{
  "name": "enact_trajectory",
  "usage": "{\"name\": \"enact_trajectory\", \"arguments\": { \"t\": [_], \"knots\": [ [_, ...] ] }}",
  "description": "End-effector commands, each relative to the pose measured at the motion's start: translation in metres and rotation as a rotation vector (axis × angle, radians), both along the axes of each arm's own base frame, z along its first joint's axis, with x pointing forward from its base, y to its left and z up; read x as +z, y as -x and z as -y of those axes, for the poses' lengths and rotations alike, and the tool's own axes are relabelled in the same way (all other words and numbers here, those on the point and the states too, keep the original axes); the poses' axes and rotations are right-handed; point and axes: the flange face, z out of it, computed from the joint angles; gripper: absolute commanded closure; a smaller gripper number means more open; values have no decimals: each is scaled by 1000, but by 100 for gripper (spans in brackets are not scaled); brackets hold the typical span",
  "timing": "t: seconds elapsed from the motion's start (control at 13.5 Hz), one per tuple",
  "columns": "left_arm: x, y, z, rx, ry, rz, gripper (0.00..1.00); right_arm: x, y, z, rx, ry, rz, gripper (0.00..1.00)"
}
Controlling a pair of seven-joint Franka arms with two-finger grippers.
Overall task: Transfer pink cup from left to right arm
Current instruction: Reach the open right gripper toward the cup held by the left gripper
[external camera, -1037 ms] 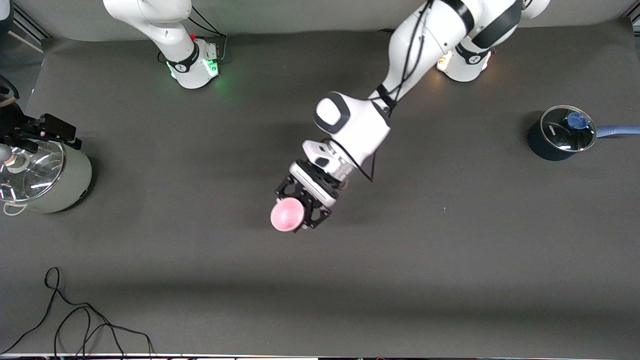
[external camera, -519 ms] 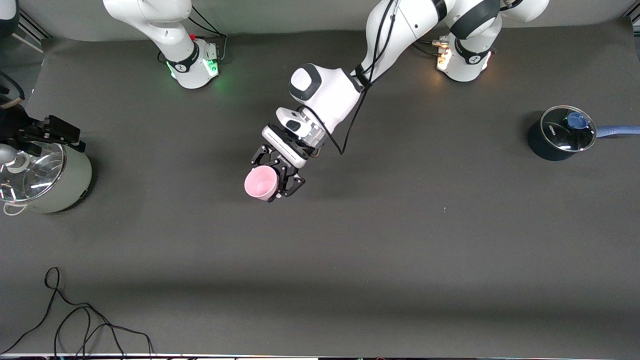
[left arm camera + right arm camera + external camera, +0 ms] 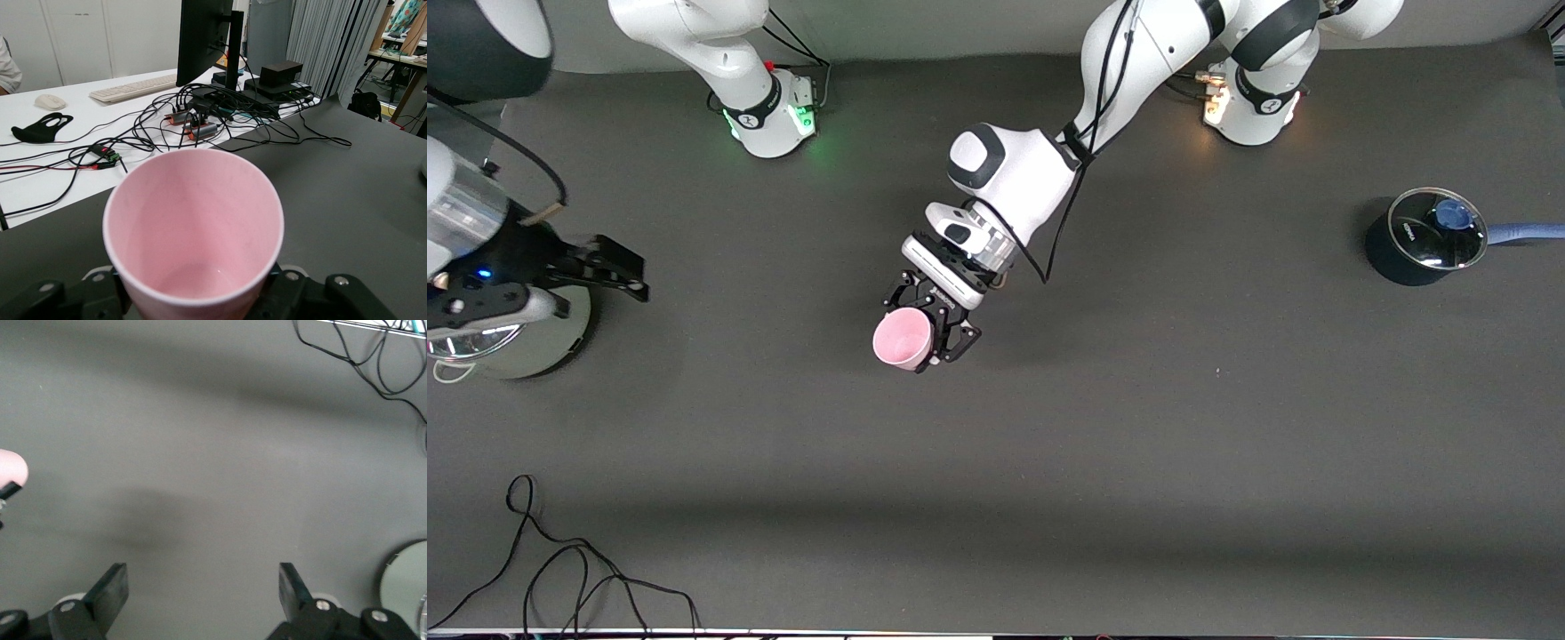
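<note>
1. Surface (image 3: 1227,462): dark grey mat, both arm bases along one edge.
2. Grey pot (image 3: 534,342): at the right arm's end, glass lid on.
3. Blue pot (image 3: 1414,253): at the left arm's end, lidded, handle pointing off the surface.
4. Left gripper (image 3: 929,333): over mid-surface, jaws clamped on the cup.
5. Right gripper (image 3: 618,267): above the grey pot's edge, jaws wide apart, holding nothing.
6. Cup (image 3: 903,340): pink, held aloft, tilted, empty inside.
7. Cable (image 3: 560,569): black, looped near the front camera.

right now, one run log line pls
phase: pre-handover | left gripper: shut on pink cup, mid-table | right gripper: open, beside pale pot
</note>
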Motion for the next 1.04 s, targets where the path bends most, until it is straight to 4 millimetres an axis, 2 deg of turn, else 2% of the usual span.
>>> {"name": "enact_trajectory", "arguments": {
  "t": [0.0, 0.22, 0.3, 0.37, 0.52, 0.67, 0.96],
  "knots": [
    [3, -1, 5, 17, 13, 13, 100, -1, -18, -50, -5, -19, 18, 0],
    [-1, 0, 5, 18, 11, 8, 100, -11, -32, -100, 61, -25, 32, 0],
    [-2, 0, 5, 18, 10, 7, 100, -15, -37, -111, 41, -35, 46, 0],
    [-2, 0, 5, 18, 10, 7, 100, -18, -36, -132, -1, -50, 68, 0],
    [-5, 0, 5, 17, 7, 4, 100, -25, -37, -155, -87, -72, 86, 0],
    [-5, 0, 5, 17, 7, 4, 100, -32, -33, -183, -148, -83, 81, 0],
    [-7, 1, 5, 16, 3, 0, 100, -51, -19, -223, -260, -80, 45, 0]
  ]
}}
